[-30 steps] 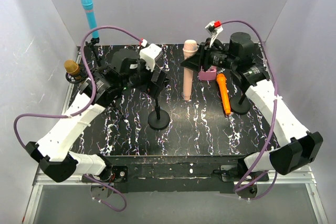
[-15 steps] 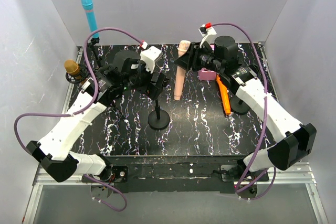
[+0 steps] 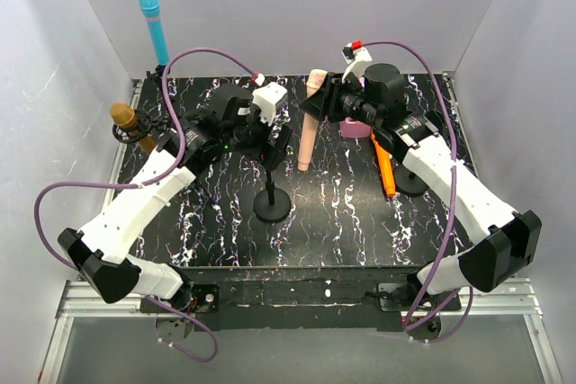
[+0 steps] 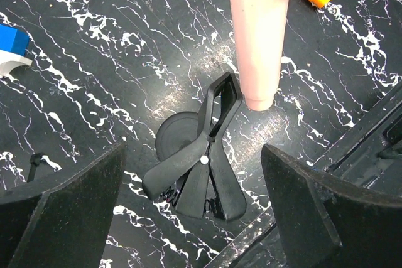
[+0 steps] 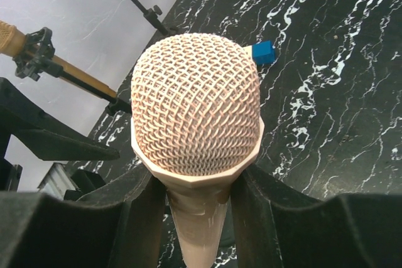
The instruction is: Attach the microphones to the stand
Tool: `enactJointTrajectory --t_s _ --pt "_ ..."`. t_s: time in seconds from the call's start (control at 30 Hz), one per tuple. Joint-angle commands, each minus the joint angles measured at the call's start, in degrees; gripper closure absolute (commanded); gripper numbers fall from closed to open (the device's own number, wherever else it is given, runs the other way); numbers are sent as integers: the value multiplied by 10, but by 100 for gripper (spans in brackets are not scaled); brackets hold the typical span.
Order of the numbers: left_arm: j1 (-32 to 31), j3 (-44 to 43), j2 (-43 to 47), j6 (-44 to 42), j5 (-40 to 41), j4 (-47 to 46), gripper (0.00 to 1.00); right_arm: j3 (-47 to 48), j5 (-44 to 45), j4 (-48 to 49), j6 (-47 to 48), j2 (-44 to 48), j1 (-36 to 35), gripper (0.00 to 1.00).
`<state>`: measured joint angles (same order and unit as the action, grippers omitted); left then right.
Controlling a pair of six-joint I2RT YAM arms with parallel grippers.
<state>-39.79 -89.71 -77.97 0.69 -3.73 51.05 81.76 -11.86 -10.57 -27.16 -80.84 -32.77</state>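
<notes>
Since the clip (image 4: pixel 210 145) on the centre stand (image 3: pixel 272 206) must be squeezed open to take a barrel, we have our left claw (image 3: pixel 274 143) released astride it, touching neither side. Our right claw (image 3: pixel 326 107), clenched under the head, hangs the pink-cream microphone (image 4: pixel 257 29) tail-down just beside that clip, ready, we judge, to feed in.

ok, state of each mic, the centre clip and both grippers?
Sky blue stick microphone: upright on back-left stand.
Gold microphone: clipped in left stand.
Pale pink microphone: held upright, tail near clip.
Orange microphone: slanted by right base; mounting unclear.
Black spring clip, centre stand: empty.
Left gripper: open, straddling clip.
Right gripper: shut on pale pink microphone.
</notes>
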Motion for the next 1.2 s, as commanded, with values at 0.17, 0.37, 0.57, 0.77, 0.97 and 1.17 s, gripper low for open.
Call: enactJointTrajectory --t_s 0.17,0.37,0.57,0.77,0.97,1.17 --pt "8 -32 43 22 -12 -2 3 103 28 -68 166 16 -3 99" --pt "7 -14 84 41 -13 -20 2 125 -36 -113 269 46 -2 99" --pt "8 18 124 43 -10 -39 2 -31 -66 44 275 137 0 99" --pt "8 33 150 32 -27 -61 2 -120 -58 220 178 141 1 99" --pt "7 55 148 18 -51 -76 2 -145 42 288 146 104 -3 99" --pt "10 62 125 22 -73 -88 2 -145 52 328 129 90 -22 99"
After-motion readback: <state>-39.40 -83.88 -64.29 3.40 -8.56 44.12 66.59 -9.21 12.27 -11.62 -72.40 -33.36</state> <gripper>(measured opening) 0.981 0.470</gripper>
